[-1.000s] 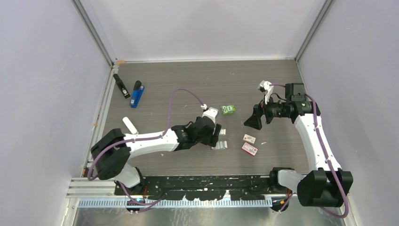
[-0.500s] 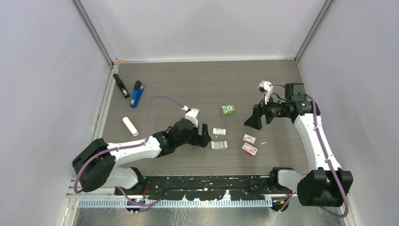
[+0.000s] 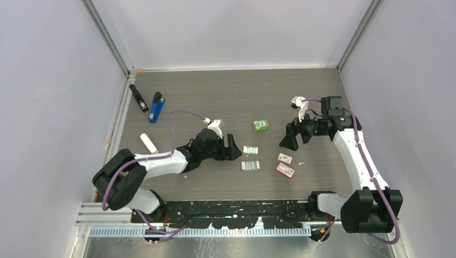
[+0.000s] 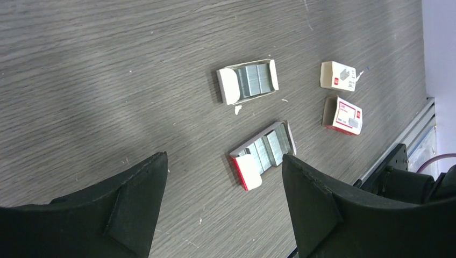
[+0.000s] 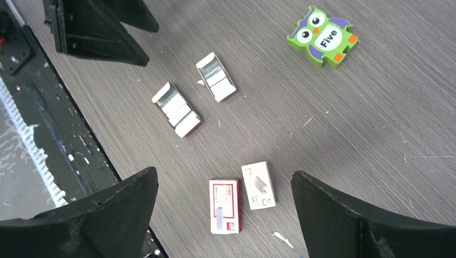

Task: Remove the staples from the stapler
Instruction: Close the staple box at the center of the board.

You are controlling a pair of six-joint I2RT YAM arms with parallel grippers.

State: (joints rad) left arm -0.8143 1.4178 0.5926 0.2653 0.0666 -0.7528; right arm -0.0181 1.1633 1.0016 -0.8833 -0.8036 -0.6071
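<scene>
Both grippers stand wide open and empty — the left gripper (image 4: 223, 161) just short of the staples (image 4: 255, 80), the right gripper (image 5: 225, 174) over the red-and-white boxes (image 5: 223, 206). The arms seem between steps, and the next move likely calls for a reach to the middle of the table. The staples lie mid-table — silvery ribbed strips in two open card trays (image 4: 230, 87).

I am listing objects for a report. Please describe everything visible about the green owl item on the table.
The green owl item is small and flat, shaped as an owl: green body, purple and orange accents, large white eyes, the word "Five" on its front. It lies face up on the grey wood-grain table, touching nothing else. Its material is unclear.
</scene>
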